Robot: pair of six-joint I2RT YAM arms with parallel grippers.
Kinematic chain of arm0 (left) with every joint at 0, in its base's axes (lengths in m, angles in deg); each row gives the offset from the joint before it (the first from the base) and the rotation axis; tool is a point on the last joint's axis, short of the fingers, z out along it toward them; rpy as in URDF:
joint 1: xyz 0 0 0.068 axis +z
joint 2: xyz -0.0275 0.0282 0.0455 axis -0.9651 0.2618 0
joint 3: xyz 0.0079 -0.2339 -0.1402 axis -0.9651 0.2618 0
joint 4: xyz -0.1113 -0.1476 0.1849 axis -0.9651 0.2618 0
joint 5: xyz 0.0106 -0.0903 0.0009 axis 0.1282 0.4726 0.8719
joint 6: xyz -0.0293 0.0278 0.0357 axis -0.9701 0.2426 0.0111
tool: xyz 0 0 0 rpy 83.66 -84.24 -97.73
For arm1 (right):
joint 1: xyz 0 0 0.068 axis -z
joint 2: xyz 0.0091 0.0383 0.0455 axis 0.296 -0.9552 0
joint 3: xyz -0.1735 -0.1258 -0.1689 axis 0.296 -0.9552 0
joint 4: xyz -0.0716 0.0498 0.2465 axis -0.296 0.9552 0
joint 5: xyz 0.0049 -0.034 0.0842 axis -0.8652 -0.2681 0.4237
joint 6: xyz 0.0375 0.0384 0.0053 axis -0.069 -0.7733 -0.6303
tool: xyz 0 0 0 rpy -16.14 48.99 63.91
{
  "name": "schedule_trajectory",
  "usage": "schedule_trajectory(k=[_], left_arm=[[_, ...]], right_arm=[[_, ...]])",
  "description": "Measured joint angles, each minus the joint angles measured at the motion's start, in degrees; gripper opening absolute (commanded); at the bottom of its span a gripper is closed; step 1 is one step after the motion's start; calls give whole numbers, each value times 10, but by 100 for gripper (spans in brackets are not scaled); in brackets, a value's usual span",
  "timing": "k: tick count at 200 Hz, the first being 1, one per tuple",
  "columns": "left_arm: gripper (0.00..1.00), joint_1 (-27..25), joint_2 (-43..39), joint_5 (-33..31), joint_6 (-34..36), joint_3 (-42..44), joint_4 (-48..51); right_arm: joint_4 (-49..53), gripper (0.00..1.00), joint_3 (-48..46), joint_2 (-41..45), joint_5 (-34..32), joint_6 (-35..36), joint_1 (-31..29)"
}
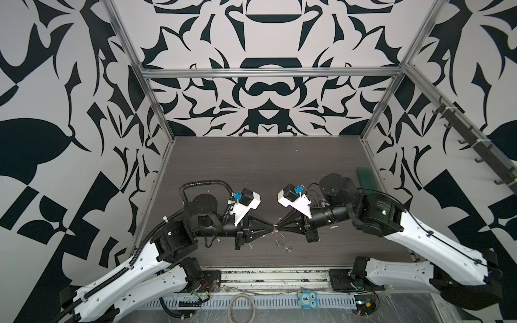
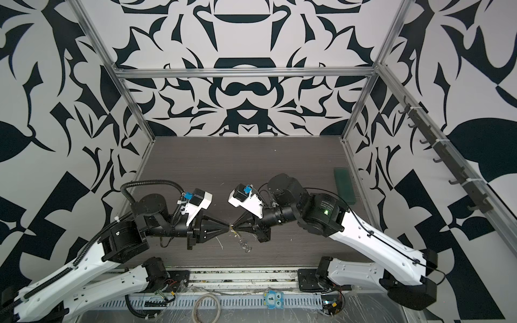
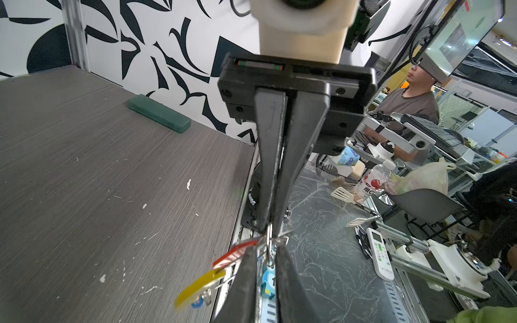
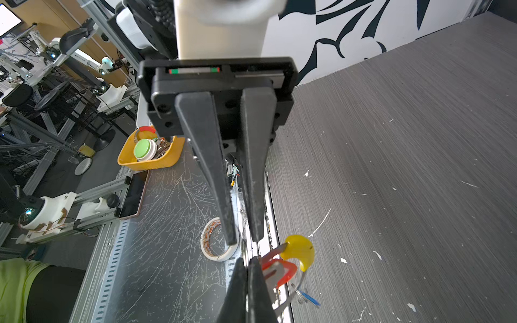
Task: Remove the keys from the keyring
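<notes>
**Position.** The keyring [image 1: 281, 242] hangs between the two tools, over the near half of the bench [image 1: 251, 167]. The right tool [image 3: 269, 228] is fully closed on the keyring's small metal ring [image 3: 269, 246]. The left tool [image 4: 244, 239] faces it tip to tip. Its jaws stand narrow, leaving a slim gap that the ring enters edge-on. Whether the pads bear on the ring cannot be told.

**Orientation.** The long axis runs from the clamped ring down toward the bench. The yellow sleeve [image 4: 300, 251], the red key [image 4: 279, 272] and the blue key [image 4: 310, 297] dangle at the free end. Neither key appears to be off yet.

**Hazards.**
- The ring is thin and hard. A jaw meeting its edge may flick it out of the right tool, dropping the bundle.
- The tips almost touch. Any further advance risks a tool-to-tool strike.
- The loop is floppy. A swing may snag a key on a finger.
</notes>
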Motion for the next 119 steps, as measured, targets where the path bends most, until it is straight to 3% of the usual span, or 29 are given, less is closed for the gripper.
schedule_trajectory(k=[39,78,114,119], left_arm=[[12,0,17,11,-1,-7,3],[0,2,26,14,2,-15,11],[0,2,26,10,0,-15,13],[0,2,26,8,0,-15,13]], right_arm=[[5,0,7,-7,0,0,0],[8,0,9,-8,0,0,3],[9,0,9,-10,0,-1,4],[9,5,9,-10,-1,-2,4]])
